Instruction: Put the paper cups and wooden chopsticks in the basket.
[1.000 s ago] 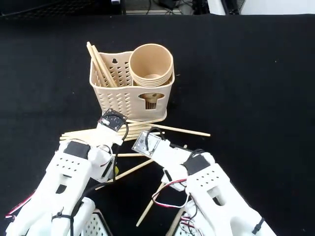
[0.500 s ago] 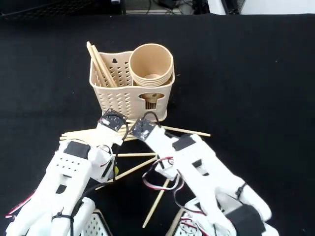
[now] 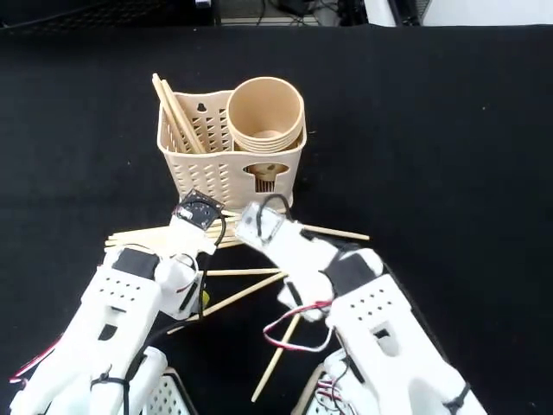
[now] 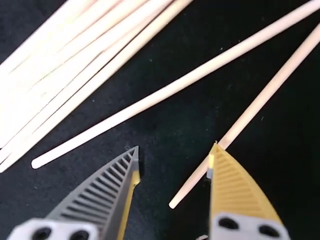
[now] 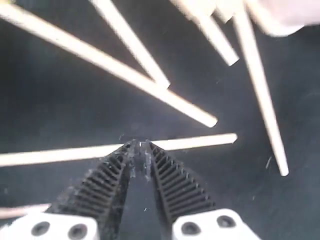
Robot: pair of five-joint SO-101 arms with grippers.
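A cream plastic basket [image 3: 226, 173] holds stacked paper cups [image 3: 265, 111] and a few wooden chopsticks [image 3: 176, 117]. Loose chopsticks lie on the black table in front of it: a bundle [image 3: 143, 237] and single ones [image 3: 333, 232] [image 3: 278, 354]. My left gripper [image 4: 175, 150] is open just above the table, with the end of one chopstick [image 4: 260, 95] lying between its fingers and the bundle [image 4: 75, 60] beyond. My right gripper [image 5: 140, 146] is shut, its tips over a chopstick [image 5: 195, 142] lying crosswise, with nothing between them.
Both white arms come in from the near edge, with their wrists [image 3: 197, 213] [image 3: 259, 225] side by side close to the basket's front wall. Black cloth stretches open to the right of the basket and behind it. Red and white cables [image 3: 294, 333] hang by the right arm.
The right arm has reached forward toward the basket, its wrist now beside the left one. A loose chopstick near the front shifted slightly. The left arm has kept still.
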